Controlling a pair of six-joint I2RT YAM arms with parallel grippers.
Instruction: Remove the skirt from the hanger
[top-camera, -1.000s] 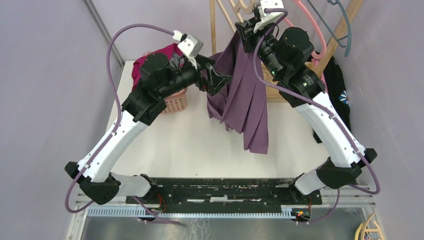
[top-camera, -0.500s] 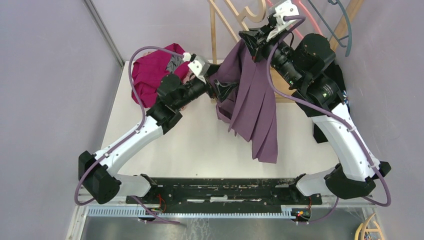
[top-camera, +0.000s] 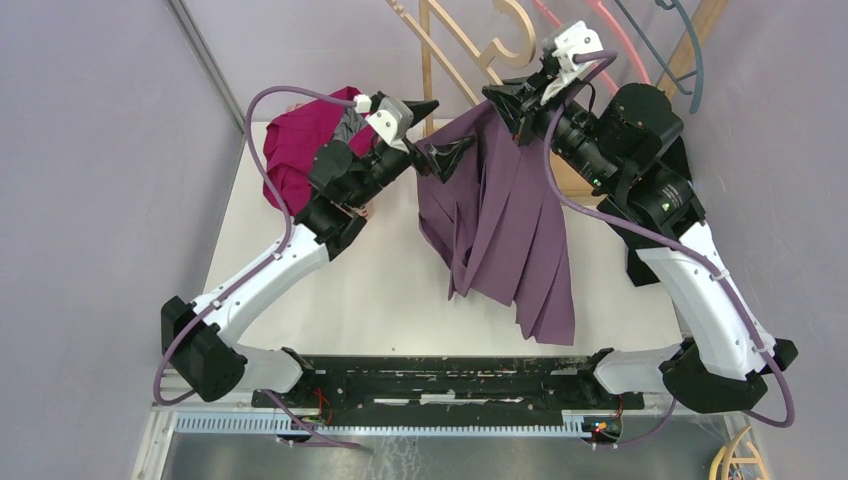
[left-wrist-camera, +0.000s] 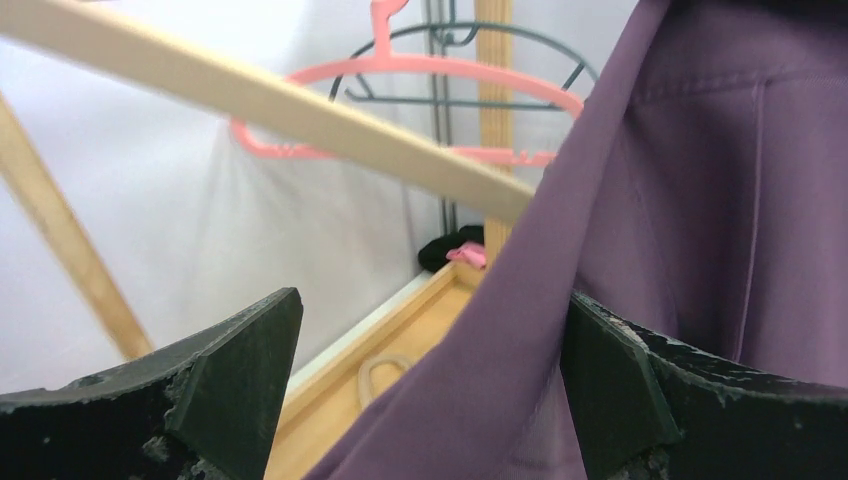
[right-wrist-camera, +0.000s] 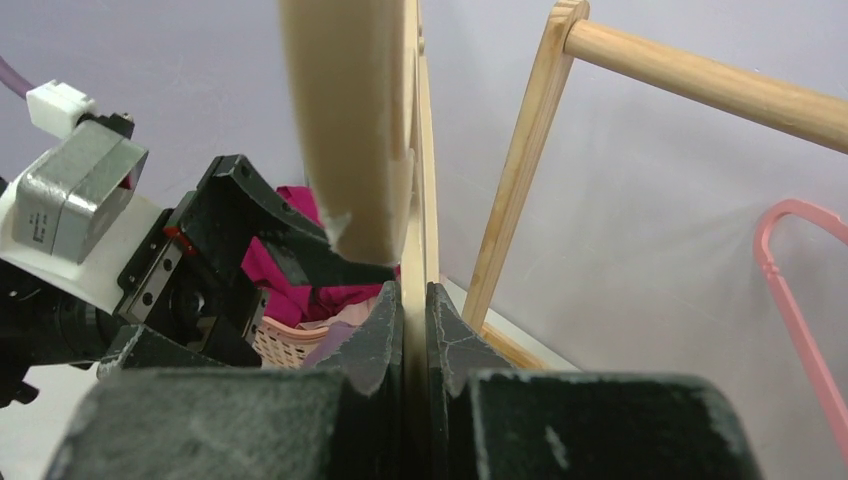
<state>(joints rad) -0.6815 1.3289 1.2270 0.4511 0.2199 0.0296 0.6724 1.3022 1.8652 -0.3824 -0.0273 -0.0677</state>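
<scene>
1. Top external view: nearest you, the pleated hem of the purple skirt hangs above the white table, between the two arms.
2. Follow the cloth away from you and it narrows to a corner at the right gripper, so the skirt hangs from that spot.
3. Your right gripper is clenched. Its wrist view shows the fingers pinched on a thin edge of the wooden hanger.
4. Your left gripper is released, jaws wide, just beside the skirt's upper edge. In its wrist view the purple cloth runs between the fingers and lies against the right-hand one.
5. Left of that gripper, a magenta garment is heaped by a pink basket.
6. Farthest off, a pink hanger hangs beside the wooden rack against the wall.
</scene>
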